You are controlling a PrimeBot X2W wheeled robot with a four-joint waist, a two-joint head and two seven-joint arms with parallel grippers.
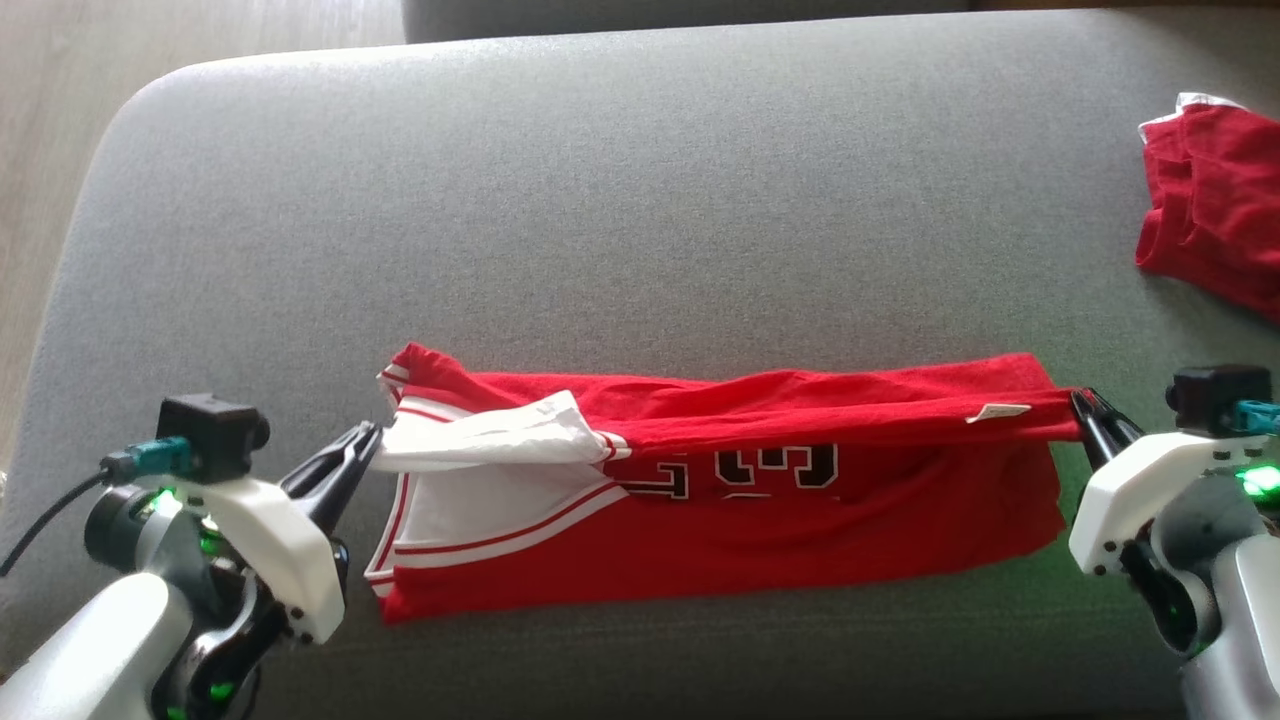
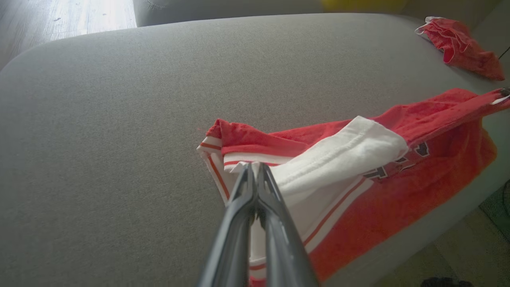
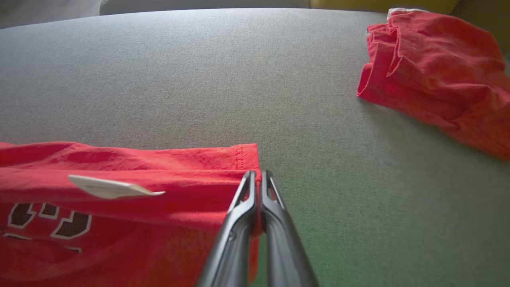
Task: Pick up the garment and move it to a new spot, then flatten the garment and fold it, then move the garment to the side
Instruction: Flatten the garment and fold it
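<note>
The garment (image 1: 760, 520) is a red jersey with white sleeve trim and black numbers, lying across the near part of a grey cushion. A fold of it is lifted and stretched between both grippers. My left gripper (image 1: 372, 436) is shut on the white sleeve end at the garment's left; the left wrist view shows its fingertips (image 2: 250, 169) pinched on the white and red trim of the garment (image 2: 358, 159). At the garment's right end, my right gripper (image 1: 1082, 404) is shut on the red hem, with its tips (image 3: 252, 177) clamping the garment (image 3: 159, 183) edge beside a white label.
A second red cloth (image 1: 1215, 205) lies crumpled at the cushion's far right, also seen as the red cloth (image 3: 434, 75) in the right wrist view. The grey cushion (image 1: 620, 220) stretches bare behind the jersey. Wooden floor (image 1: 60, 100) shows past its left edge.
</note>
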